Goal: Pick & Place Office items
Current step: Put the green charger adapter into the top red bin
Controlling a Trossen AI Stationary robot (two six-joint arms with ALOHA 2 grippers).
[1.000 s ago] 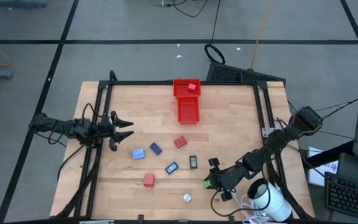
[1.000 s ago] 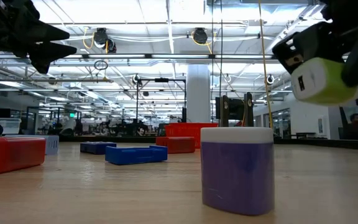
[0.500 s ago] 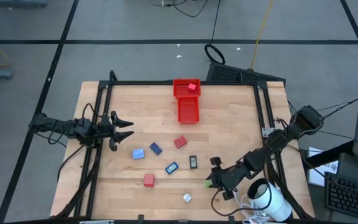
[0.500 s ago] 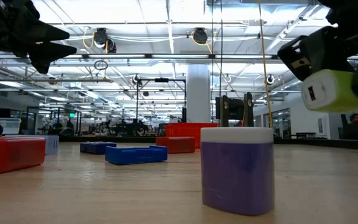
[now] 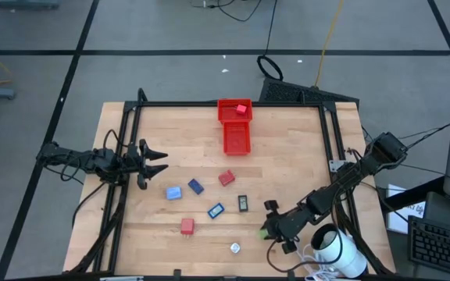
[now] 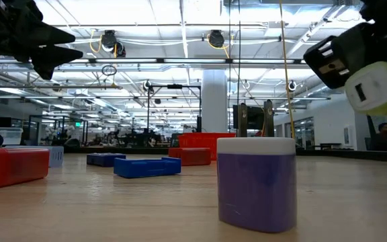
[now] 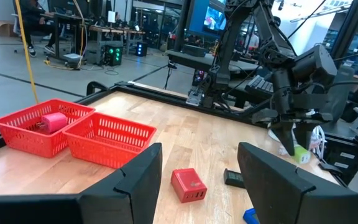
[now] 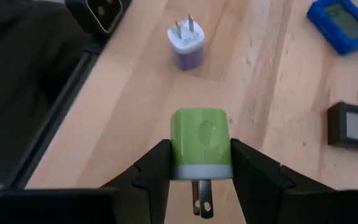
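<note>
My right gripper (image 5: 270,229) is near the table's near right corner, shut on a green-white plug adapter (image 8: 201,144), which also shows in the low view (image 6: 380,87). Lying flat on the wood are a whitish-purple charger (image 5: 234,248), two red pieces (image 5: 187,226) (image 5: 226,179), a blue piece with a screen (image 5: 216,211), a black piece (image 5: 243,203), a blue piece (image 5: 196,186) and a light-blue one (image 5: 173,192). My left gripper (image 5: 156,156) waits open at the left edge. My right gripper pinches the adapter's green body (image 8: 185,140) between its two fingers, one on each side. The metal prongs (image 8: 199,198) point back toward the wrist. The fingers (image 8: 153,168) slant down from the table's right side. The adapter is lifted clear of the table.
A red two-compartment tray (image 5: 234,139) stands at the far middle of the table, with a pink piece (image 5: 241,109) in its far compartment. A big white cylinder with cable (image 5: 336,251) sits off the near right corner. A black frame (image 5: 123,140) borders the table.
My right gripper has carried the green-white adapter a little toward the table's right edge, still off the table. The pieces on the wood have kept their places.
</note>
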